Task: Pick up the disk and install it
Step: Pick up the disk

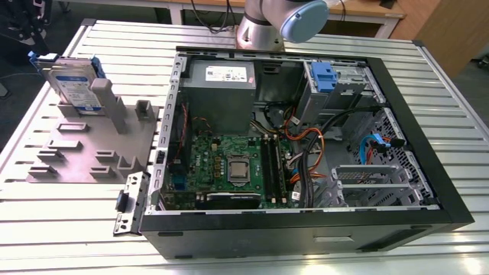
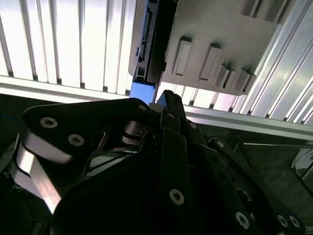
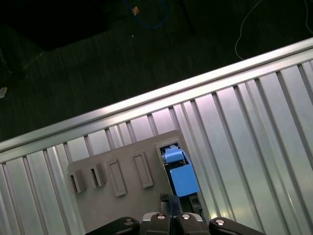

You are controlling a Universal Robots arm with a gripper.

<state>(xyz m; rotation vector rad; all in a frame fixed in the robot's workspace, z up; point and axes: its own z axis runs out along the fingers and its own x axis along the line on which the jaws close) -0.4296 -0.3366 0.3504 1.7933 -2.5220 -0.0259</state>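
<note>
At the exterior view's left, the disk (image 1: 73, 80) stands upright on edge in a slot of the grey fixture (image 1: 84, 154), which lies on the ribbed metal table (image 1: 46, 229). To the right sits the open computer case (image 1: 306, 235), with the grey power supply (image 1: 221, 86) and the blue caddy (image 1: 324, 77) along its far side. In both wrist views the gripper (image 2: 165, 100) (image 3: 168, 200) hangs above the disk (image 3: 183, 178), its fingers pressed together on nothing and apart from the blue carrier.
</note>
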